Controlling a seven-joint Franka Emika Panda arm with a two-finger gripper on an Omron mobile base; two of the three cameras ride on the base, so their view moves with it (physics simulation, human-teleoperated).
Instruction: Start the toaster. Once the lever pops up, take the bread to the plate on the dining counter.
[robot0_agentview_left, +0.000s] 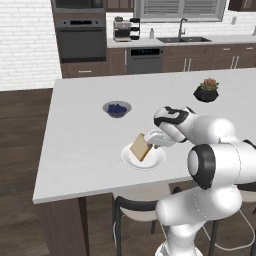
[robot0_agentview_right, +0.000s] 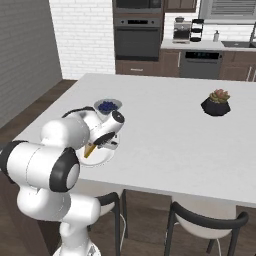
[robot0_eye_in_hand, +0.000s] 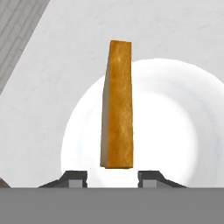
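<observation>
Holding our gripper (robot0_eye_in_hand: 112, 177) spread beside the tan, brown-crusted bread slice (robot0_eye_in_hand: 117, 109), we leave it edge-on over the round white plate (robot0_eye_in_hand: 175, 131) near the white-topped dining counter's (robot0_agentview_left: 80, 130) front edge.

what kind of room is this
A rendered home kitchen, by the look of it: a built-in wall oven, a sink under the window, and a white dining counter with stools.

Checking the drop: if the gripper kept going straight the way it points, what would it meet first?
The tan square bread slice between its fingers, then, probably right behind it, the round white plate; depth is unclear.
</observation>
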